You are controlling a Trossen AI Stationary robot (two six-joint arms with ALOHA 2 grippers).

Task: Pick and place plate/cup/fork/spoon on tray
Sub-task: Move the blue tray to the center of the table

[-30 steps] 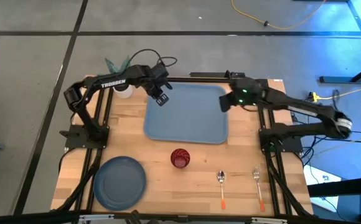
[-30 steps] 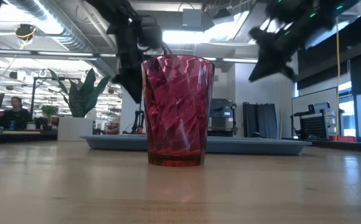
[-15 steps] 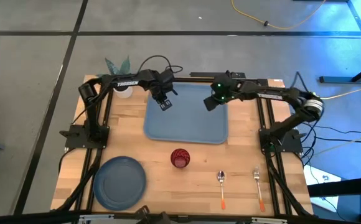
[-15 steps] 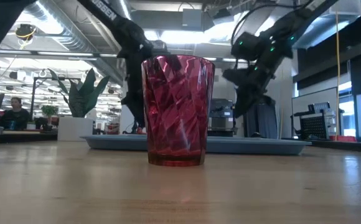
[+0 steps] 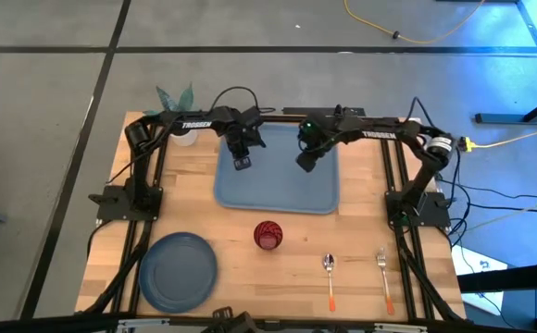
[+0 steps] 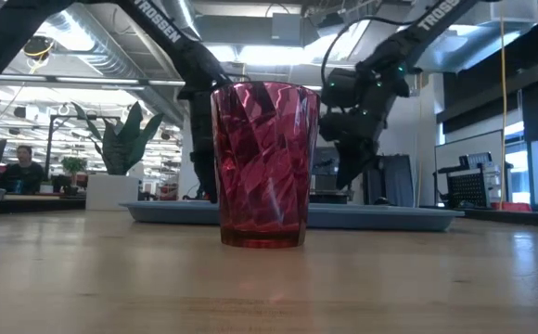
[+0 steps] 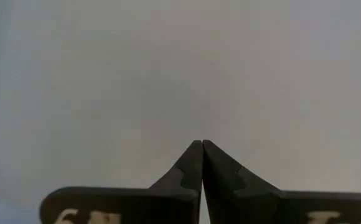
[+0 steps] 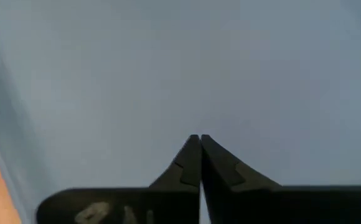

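Note:
The light blue-grey tray lies at the table's far middle. My left gripper is shut and empty above the tray's far left part; its closed fingertips point at the tray floor. My right gripper is shut and empty above the tray's far right part, and in the low view it hangs clear of the tray. The dark red cup stands upright on the wood near of the tray. The grey-blue plate lies at the near left. The spoon and the fork lie at the near right.
A white plant pot with green leaves stands at the far left corner, beside the left arm. In the low view the cup hides most of the left gripper. Bare wood lies between the plate and the cup.
My right gripper has gone toward the table's left edge and down, from the tray's far right corner to a place over the tray. My left gripper has gone a little toward the near edge and down over the tray. Both stay shut. No object has moved.

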